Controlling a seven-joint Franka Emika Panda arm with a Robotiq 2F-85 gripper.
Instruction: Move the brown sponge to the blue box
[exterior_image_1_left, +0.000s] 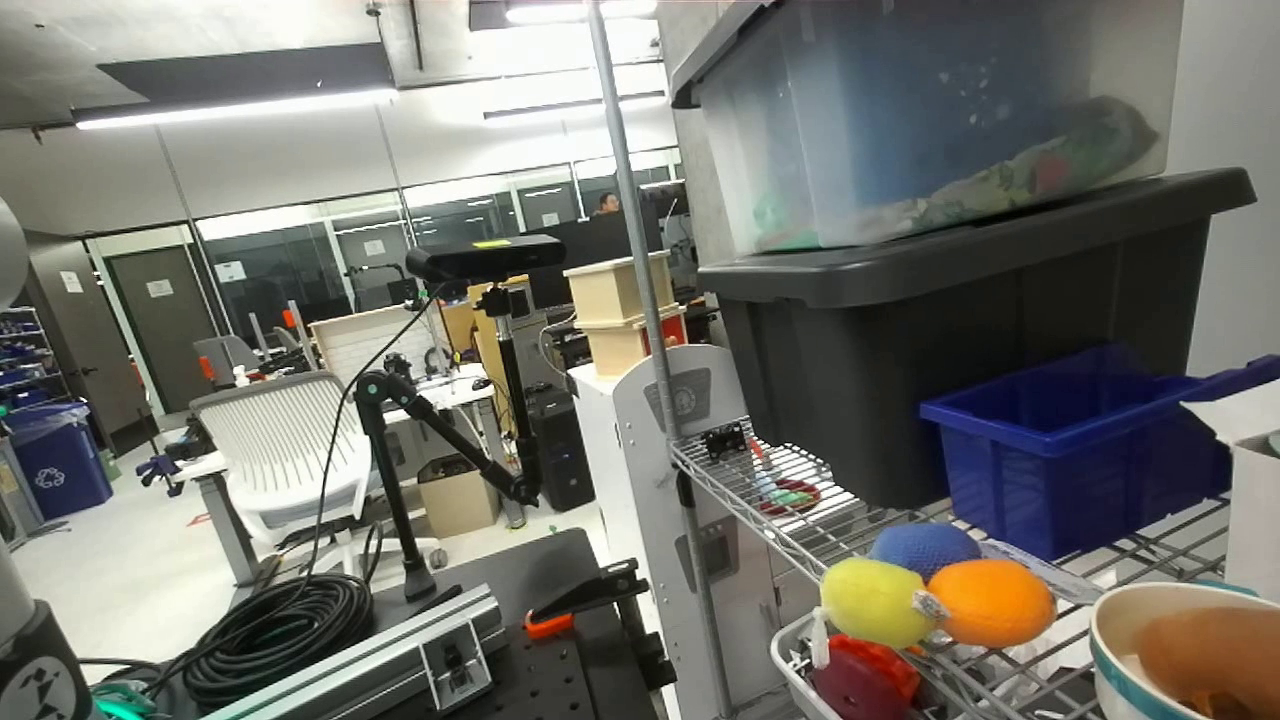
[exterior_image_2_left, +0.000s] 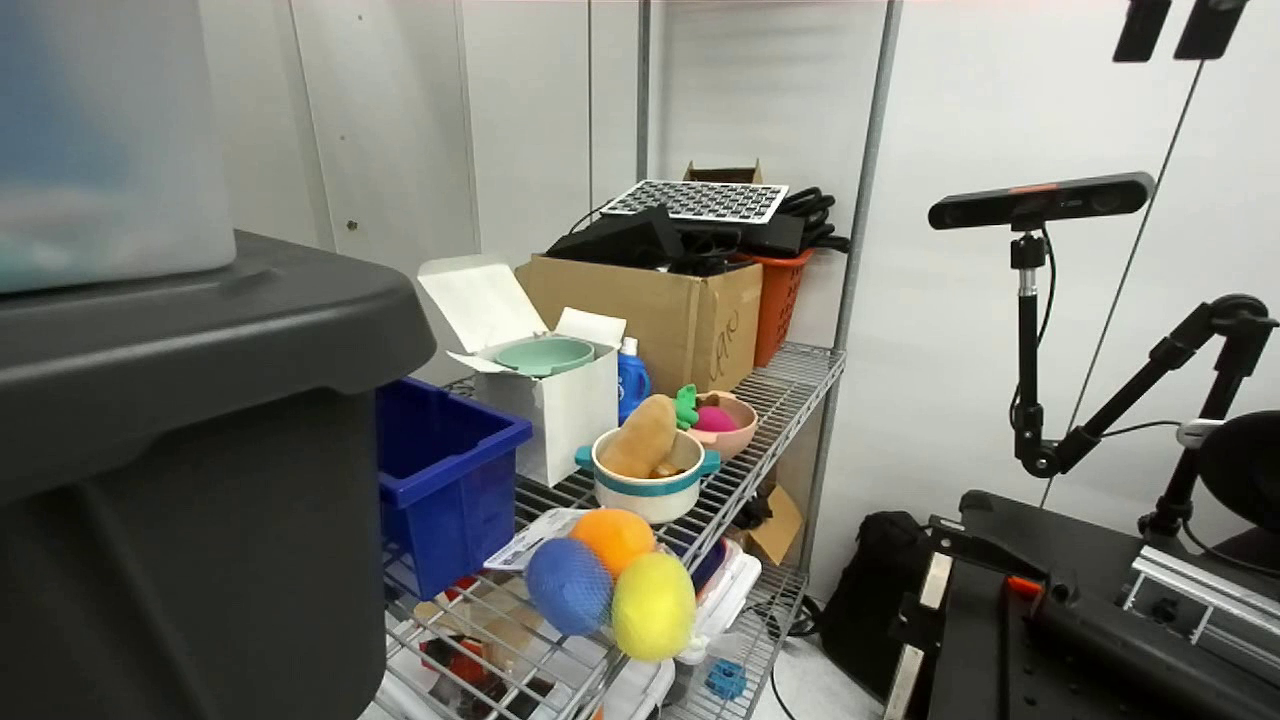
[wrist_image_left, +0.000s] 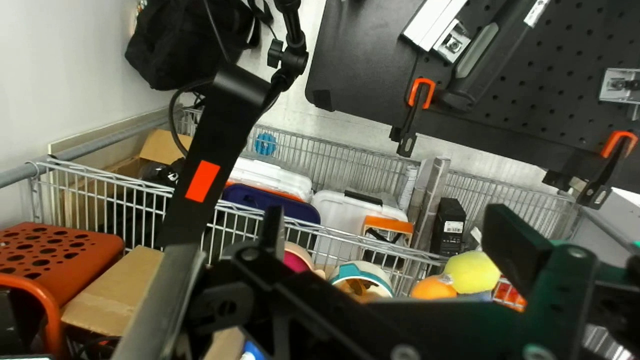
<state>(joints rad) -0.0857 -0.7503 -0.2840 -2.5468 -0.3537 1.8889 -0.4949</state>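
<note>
- Pose?
- Black two-finger gripper (exterior_image_2_left: 1176, 30) points down at the top edge in an exterior view, jaws wide apart.
- Brown rounded sponge (exterior_image_2_left: 643, 437)?
- Tilted in the white round teal-handled pot (exterior_image_2_left: 645, 507), apart from the deep-blue rectangular plastic box (exterior_image_2_left: 455, 530).

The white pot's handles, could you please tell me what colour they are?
Teal; the handles show best in an exterior view.

bright overhead light: ceiling lamps (exterior_image_1_left: 237, 109) burn white in an exterior view. in both exterior views, shadow darkens the inside of the blue box (exterior_image_1_left: 1060, 490). in the wrist view, the end effector (wrist_image_left: 387, 227) is dark and out of focus, the black counter (wrist_image_left: 367, 60) beyond it sharper.
</note>
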